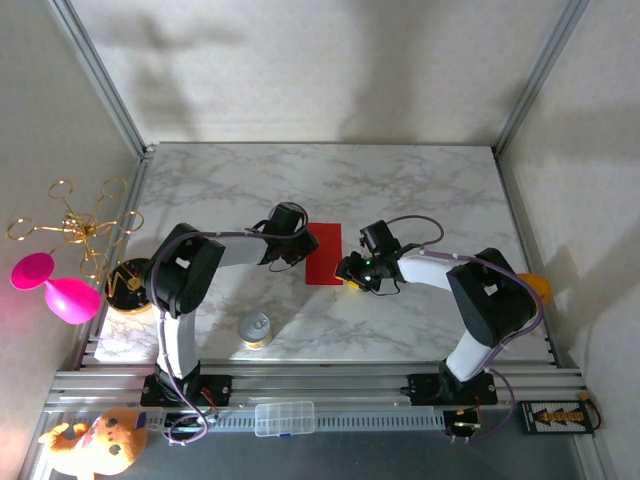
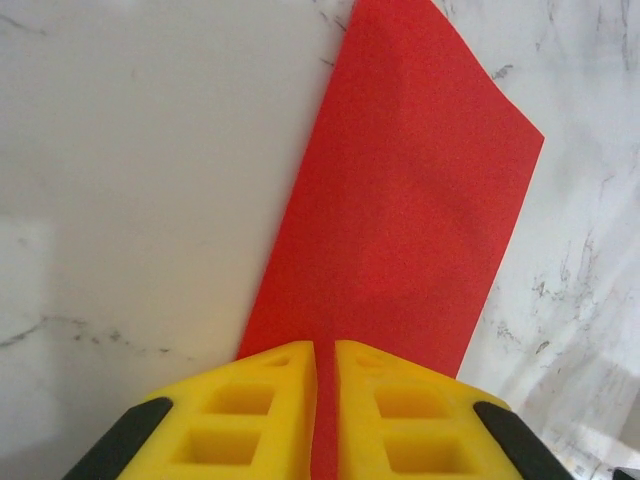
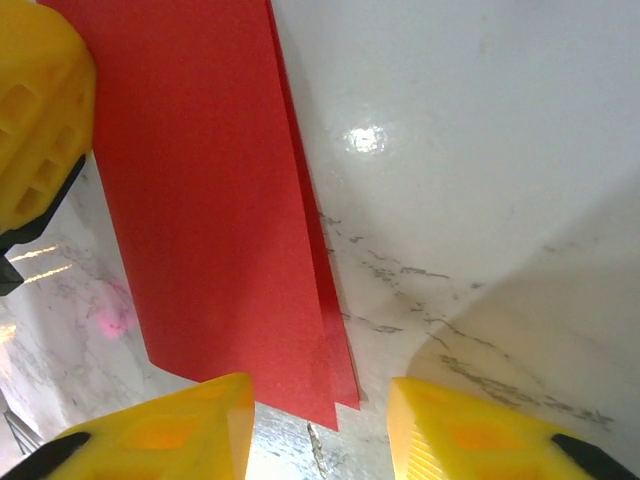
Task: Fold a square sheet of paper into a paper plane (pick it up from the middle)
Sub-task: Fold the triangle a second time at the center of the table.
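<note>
The square sheet of paper (image 1: 323, 253) lies on the marble table, folded in half into a red rectangle. In the right wrist view its two layers (image 3: 210, 200) sit slightly offset along the long edge. My left gripper (image 1: 303, 248) is at the paper's left edge. Its yellow fingers stand almost together over the red sheet (image 2: 400, 200), with a thin slit of red between them at the left gripper (image 2: 324, 350). My right gripper (image 1: 350, 270) is at the paper's near right corner. The right gripper (image 3: 320, 400) is open, its jaws either side of that corner, nothing pinched.
A small round jar (image 1: 256, 328) stands near the front of the table. A black round object (image 1: 128, 283), a pink balloon toy (image 1: 60, 290) and a gold wire ornament (image 1: 75, 225) sit at the left. An orange object (image 1: 535, 287) is at the right edge.
</note>
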`<state>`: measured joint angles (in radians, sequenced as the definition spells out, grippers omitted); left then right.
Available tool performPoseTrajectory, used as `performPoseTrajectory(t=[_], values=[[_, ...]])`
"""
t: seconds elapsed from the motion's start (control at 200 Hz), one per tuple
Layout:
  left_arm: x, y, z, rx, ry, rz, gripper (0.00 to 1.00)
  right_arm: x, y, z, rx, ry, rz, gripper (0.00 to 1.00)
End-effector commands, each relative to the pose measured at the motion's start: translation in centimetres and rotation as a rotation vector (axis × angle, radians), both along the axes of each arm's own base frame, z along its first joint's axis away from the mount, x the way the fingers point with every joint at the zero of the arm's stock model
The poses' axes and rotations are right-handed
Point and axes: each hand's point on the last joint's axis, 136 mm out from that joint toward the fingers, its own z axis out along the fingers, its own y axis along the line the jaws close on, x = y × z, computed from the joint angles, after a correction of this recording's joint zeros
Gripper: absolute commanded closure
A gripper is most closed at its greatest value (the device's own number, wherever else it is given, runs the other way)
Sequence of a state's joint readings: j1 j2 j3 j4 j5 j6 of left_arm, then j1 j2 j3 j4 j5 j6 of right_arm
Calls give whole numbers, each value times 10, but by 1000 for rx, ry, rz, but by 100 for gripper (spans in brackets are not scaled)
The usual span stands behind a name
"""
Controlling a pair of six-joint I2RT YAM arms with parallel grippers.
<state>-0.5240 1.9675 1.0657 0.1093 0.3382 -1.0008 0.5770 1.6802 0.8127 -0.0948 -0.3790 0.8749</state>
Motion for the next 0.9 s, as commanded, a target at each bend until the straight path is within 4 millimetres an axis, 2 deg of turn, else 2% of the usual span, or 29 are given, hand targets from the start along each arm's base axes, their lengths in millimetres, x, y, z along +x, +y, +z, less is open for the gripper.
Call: performPoseTrajectory(t=[0.0,0.526,0.891], values=[[-32,29,-50,108,164,38,86,-1,6,0,-9,10,21,61],[-32,30,-53,110,169,32,87,-1,13,0,29,13,33,66],[-31,30,-52,106,166,22,87,0,19,3,77,4,28,74]])
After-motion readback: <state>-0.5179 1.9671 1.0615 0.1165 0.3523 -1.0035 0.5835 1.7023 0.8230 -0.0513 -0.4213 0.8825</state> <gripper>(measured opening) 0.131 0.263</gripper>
